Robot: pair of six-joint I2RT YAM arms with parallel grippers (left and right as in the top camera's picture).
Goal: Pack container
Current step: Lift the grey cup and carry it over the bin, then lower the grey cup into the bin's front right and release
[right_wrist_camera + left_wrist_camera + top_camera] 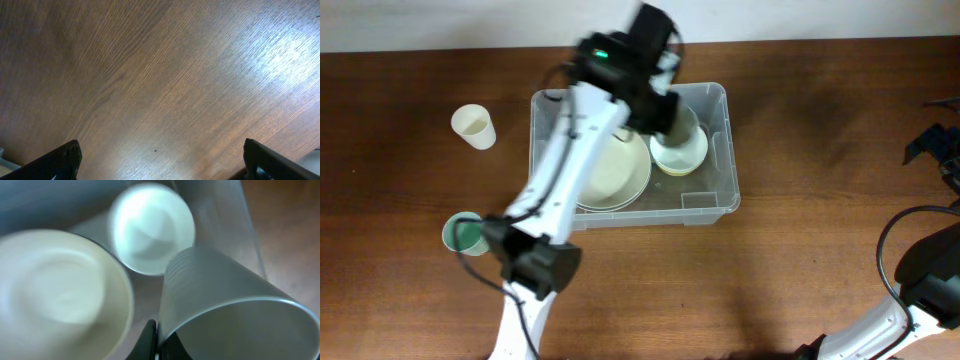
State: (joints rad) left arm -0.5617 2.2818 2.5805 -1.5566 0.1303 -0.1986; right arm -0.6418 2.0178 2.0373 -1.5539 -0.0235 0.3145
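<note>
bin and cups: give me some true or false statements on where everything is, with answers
1. The bin holds a large bowl and a small bowl. True.
2. The white cup stands inside the bin. False: it stands on the table, left of the bin.
3. The left gripper is shut on a grey cup. True.
4. The right gripper holds a bowl. False: it is open over bare table.
5. A green cup stands on the table outside the bin. True.
</note>
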